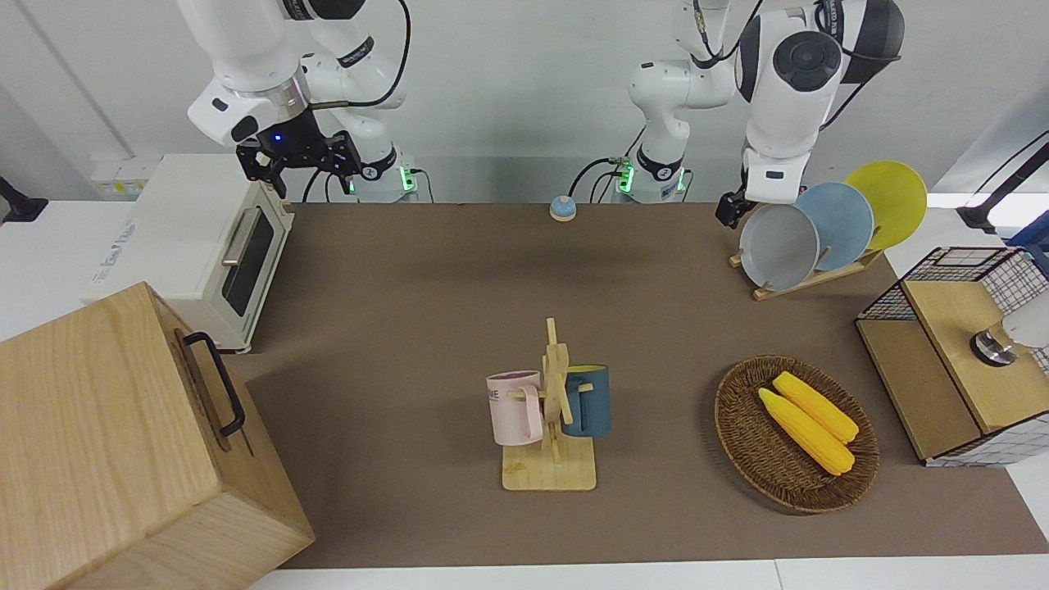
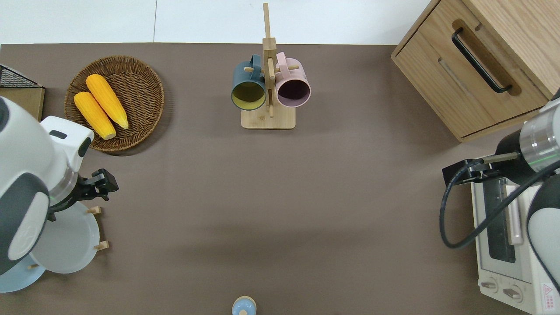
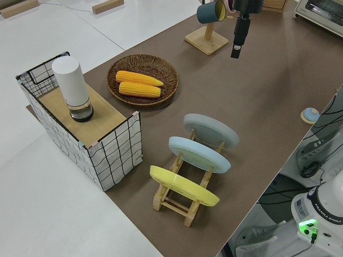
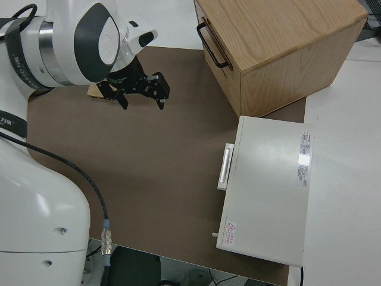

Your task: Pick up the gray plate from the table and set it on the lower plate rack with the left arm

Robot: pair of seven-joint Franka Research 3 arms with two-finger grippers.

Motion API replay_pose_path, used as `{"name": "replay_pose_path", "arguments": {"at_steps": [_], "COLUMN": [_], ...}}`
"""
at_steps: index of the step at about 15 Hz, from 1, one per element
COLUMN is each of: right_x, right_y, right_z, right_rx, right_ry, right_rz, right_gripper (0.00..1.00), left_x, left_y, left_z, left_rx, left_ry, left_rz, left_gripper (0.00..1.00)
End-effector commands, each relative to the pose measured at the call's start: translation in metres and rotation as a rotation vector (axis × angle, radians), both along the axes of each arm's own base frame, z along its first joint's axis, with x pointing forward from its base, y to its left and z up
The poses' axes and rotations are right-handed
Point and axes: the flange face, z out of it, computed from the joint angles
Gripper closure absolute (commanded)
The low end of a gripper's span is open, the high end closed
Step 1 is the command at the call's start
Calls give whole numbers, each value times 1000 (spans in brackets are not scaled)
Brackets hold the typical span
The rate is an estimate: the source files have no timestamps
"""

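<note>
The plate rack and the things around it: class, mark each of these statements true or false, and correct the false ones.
1. The gray plate stands in the plate rack. True.
2. The left hand grips the gray plate. False: it is clear of the plate and holds nothing.
3. The yellow plate lies flat on the table. False: it stands in the rack, beside the blue plate.
4. Two corn cobs lie in the wicker basket. True.
5. The right hand holds a mug. False: that arm is parked.
</note>
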Motion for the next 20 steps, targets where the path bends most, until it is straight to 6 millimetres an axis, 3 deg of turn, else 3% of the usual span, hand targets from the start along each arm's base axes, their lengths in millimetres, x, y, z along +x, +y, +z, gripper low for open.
{"name": "replay_pose_path", "arguments": {"at_steps": [1, 4, 9, 14, 20], "right_x": [-2, -2, -2, -2, -2], "right_y": [-2, -2, -2, -2, -2], "right_z": [5, 5, 5, 5, 5], "right_rx": [-9, -9, -9, -9, -9], "right_ry": [1, 1, 1, 1, 1], "right_rz": [-16, -16, -16, -16, -16], "right_gripper": [17, 17, 17, 17, 17], "left_x": [5, 1, -11, -12, -11], "left_y": [19, 41, 41, 38, 32], "left_z": [43, 64, 99, 101, 100], "left_rx": [-126, -218, -239, -247, -234], "left_ry": [-51, -71, -113, -125, -155], "left_rz": [-153, -278, -385, -387, -237], "left_gripper": [9, 2, 2, 0, 0]}}
